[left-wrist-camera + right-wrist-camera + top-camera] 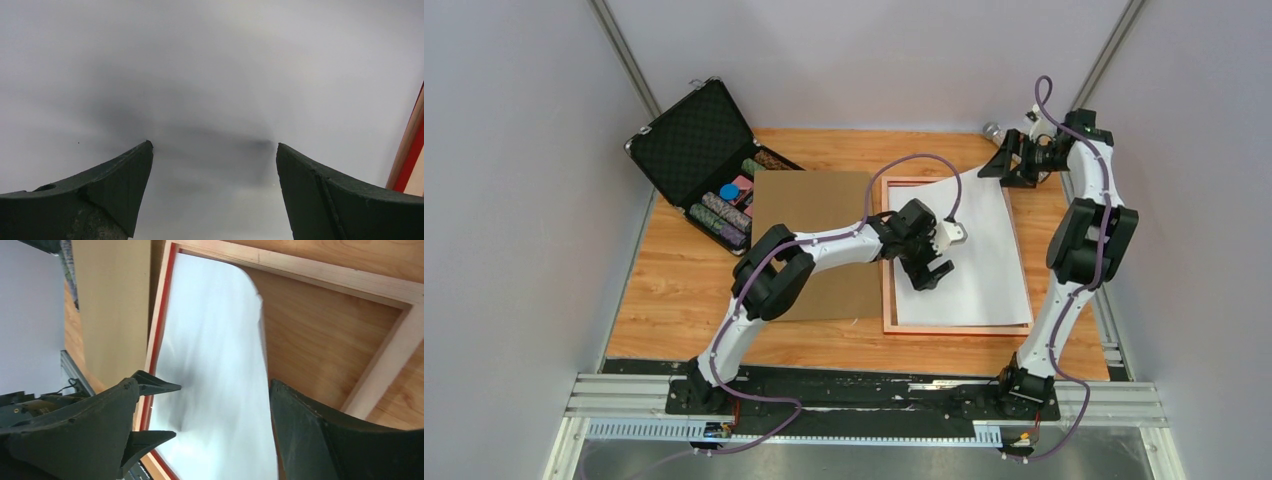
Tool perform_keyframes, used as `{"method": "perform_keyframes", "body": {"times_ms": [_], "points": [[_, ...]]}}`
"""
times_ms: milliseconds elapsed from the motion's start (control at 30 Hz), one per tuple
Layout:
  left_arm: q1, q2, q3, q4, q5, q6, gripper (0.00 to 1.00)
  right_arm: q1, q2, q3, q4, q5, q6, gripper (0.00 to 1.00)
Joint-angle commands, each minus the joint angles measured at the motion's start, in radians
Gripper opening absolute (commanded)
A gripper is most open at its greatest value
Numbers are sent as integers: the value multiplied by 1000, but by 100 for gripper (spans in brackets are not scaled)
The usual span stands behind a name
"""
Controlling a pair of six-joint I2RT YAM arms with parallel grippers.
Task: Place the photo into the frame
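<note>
– Left gripper [927, 273]?
– Jaws spread, empty, over the photo [969, 250], which lies white side up in the frame [889, 290].
– Right gripper [1006, 160]?
– Also spread, empty, by the frame's far corner.

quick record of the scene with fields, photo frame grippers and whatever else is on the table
photo: white back up, askew in the frame, far corner over the rim
frame: flat on the table, pale face up
left gripper: open, low over the photo
right gripper: open, empty, by the frame's far right corner
board: brown, flat, left of the frame
case: black, open, far left
</note>
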Motion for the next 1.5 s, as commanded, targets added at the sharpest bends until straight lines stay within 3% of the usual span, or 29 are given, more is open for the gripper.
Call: {"method": "perform_keyframes", "body": {"times_ms": [0, 367, 833, 1467], "points": [[-19, -17, -11, -190, 12, -7, 99, -4, -97, -31, 32, 95, -69, 100], [-17, -6, -20, -189, -28, -61, 99, -4, -144, -67, 52, 192, -86, 100], [-17, 22, 94, -345, -64, 87, 100, -3, -221, -210, 76, 194, -115, 100], [-16, 62, 127, -289, -131, -13, 100, -4, -268, -332, 118, 179, -121, 100]]}}
